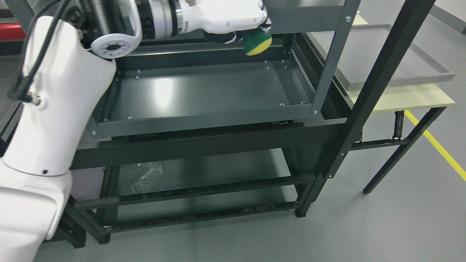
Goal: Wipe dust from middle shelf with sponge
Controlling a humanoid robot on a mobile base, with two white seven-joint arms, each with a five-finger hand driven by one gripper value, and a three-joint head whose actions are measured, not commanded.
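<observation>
My left arm rises from the lower left and reaches across the top of the picture. Its white hand (233,25) is shut on a green and yellow sponge (257,43). The sponge hangs just above the far right corner of the dark grey middle shelf (204,91), under the edge of the top shelf (305,18). I cannot tell whether the sponge touches the shelf floor. The fingers are mostly hidden beneath the palm. My right arm does not show.
The rack's dark upright posts (329,58) stand at the right front. A lower shelf (218,171) holds a crumpled clear plastic bag (143,174). To the right stands a pale table (411,98) bearing a grey tray (400,80). A yellow floor line (437,145) runs beside it.
</observation>
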